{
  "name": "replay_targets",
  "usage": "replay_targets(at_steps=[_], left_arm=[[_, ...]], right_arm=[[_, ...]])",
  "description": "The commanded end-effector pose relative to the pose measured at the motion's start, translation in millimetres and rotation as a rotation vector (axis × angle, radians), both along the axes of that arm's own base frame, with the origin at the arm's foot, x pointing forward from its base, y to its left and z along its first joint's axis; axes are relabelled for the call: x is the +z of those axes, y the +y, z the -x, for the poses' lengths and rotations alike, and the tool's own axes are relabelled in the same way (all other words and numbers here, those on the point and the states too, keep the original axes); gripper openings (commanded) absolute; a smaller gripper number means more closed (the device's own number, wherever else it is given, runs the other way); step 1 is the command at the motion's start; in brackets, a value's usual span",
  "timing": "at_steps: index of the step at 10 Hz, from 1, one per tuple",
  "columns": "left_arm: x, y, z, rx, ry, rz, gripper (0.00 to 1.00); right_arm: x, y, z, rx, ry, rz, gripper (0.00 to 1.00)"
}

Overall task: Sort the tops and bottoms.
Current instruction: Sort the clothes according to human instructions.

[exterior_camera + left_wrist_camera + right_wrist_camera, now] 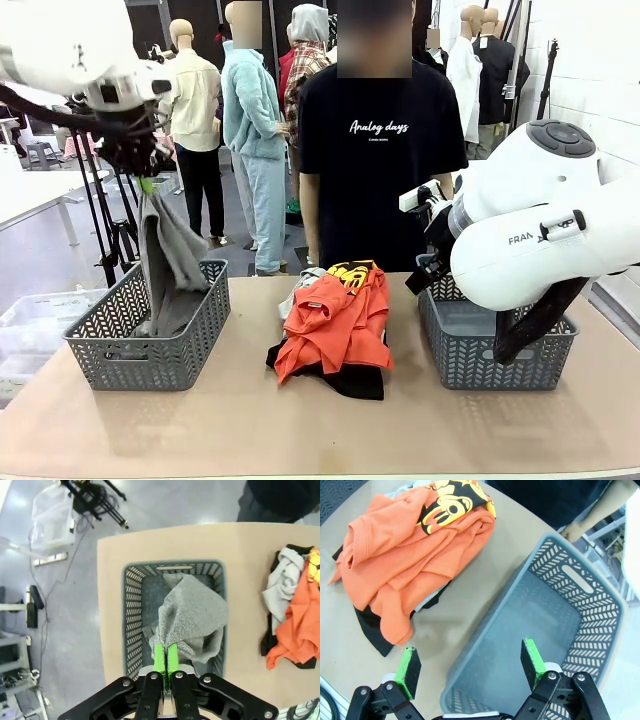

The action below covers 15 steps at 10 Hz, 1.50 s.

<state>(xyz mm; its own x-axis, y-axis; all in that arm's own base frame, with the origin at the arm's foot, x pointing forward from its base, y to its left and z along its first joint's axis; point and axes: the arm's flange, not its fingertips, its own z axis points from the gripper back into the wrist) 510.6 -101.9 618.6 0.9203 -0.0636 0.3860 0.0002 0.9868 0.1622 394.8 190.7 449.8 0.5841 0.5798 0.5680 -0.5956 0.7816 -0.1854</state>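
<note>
Over tan bench (300,420), dangles dark grey fabric T-shirt (195,615) from clamped left gripper (165,650) into grey lattice basket (150,365) for tops, poises wide-open right gripper (470,660) above matching basket (600,625).

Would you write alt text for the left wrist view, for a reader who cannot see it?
Seen from above, the left gripper, jaws shut, holds a grey garment hanging into a grey lattice basket on the table; an orange-red shirt tops a clothes pile beside it.
</note>
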Motion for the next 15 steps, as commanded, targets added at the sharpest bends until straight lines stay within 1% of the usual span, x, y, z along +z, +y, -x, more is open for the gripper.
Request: replay_targets(at_steps=[1,2,3,4,6,7,8,9,10,11,12,15], left_arm=[[-35.9,26.2,-1.9,0.086,-0.022,-0.005,0.0],[-56.4,35.9,-6.5,0.088,0.048,0.033,0.0],[-81.4,40.2,-5.6,0.022,0.121,0.172,0.0],[-98.3,42.9,-4.5,0.025,0.158,0.259,0.0],[-109.2,46.0,-1.4,0.034,0.181,0.254,0.0],[-116.5,47.8,0.3,0.069,0.215,0.256,0.0],[-118.1,48.6,1.6,0.094,0.217,0.253,0.2],[-115.1,49.0,2.4,0.111,0.209,0.205,0.39],[-111.5,49.7,0.7,0.101,0.215,0.186,0.59],[-108.2,45.0,0.2,0.075,0.21,0.222,0.59],[-118.8,48.8,-0.8,0.081,0.213,0.226,0.59],[-118.8,48.8,-0.8,0.081,0.213,0.226,0.59]], right_arm=[[-0.5,-0.2,-0.4,0.0,-0.004,-0.005,1.0],[-0.5,-0.2,-0.4,0.0,-0.004,-0.005,1.0],[-0.5,-0.2,-0.4,0.0,-0.004,-0.005,1.0],[-0.5,-0.2,-0.4,0.0,-0.004,-0.005,1.0],[-0.5,-0.2,-0.4,0.0,-0.004,-0.005,1.0],[-0.5,-0.2,-0.4,0.0,-0.004,-0.005,1.0],[-0.5,-0.2,-0.4,0.0,-0.004,-0.005,1.0],[-0.5,-0.2,-0.4,0.0,-0.004,-0.005,1.0],[-0.5,-0.2,-0.4,0.0,-0.004,-0.005,1.0],[-0.5,-0.2,-0.4,0.0,-0.004,-0.005,1.0],[-0.5,-0.2,-0.4,0.0,-0.004,-0.005,1.0],[-0.5,-0.2,-0.4,0.0,-0.004,-0.005,1.0]])
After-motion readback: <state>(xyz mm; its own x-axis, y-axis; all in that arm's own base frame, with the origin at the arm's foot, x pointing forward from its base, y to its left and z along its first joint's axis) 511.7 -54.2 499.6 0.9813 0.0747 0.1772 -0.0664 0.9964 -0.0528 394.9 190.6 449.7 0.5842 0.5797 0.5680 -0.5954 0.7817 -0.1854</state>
